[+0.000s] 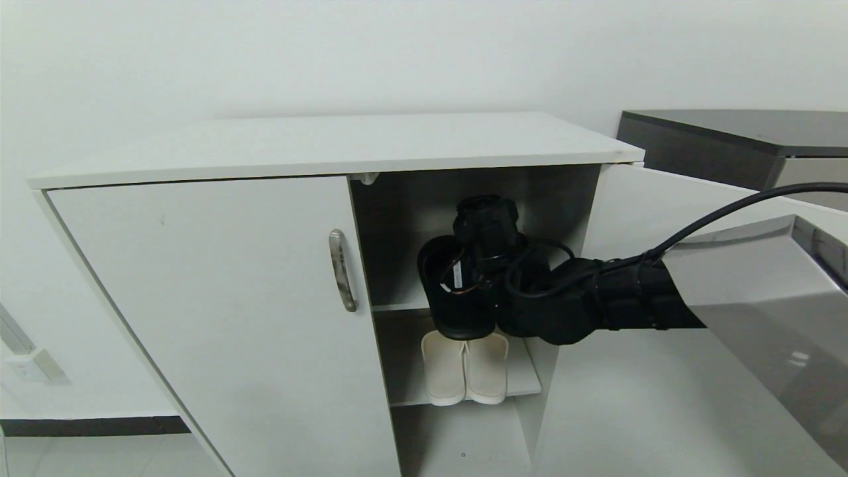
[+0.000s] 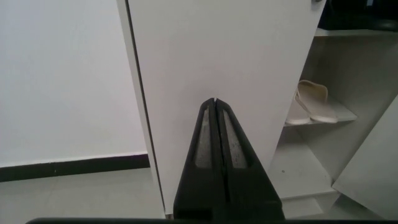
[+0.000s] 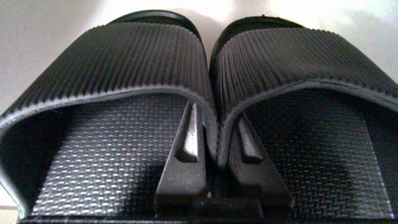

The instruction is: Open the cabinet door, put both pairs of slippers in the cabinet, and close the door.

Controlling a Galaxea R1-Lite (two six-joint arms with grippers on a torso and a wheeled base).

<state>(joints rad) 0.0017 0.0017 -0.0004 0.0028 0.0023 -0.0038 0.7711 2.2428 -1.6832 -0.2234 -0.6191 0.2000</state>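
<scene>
Black slippers (image 1: pixel 457 291) pinched in right gripper (image 3: pixel 217 134) at upper shelf (image 1: pixel 397 307) edge; left gripper (image 2: pixel 214 102) clenched.

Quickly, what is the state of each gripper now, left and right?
Left gripper: closed, holding nothing.
Right gripper: closed on the pair of black slippers, pinching their inner sides together.

Right arm (image 1: pixel 596 301) stretched forward, jaws pinching black slippers (image 3: pixel 112 74); left gripper (image 2: pixel 214 109) jaws pressed together.

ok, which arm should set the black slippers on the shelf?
Right. The right gripper is shut on the black slippers inside the cabinet, above the white slippers. The left gripper hangs shut, empty, before the closed door.
</scene>
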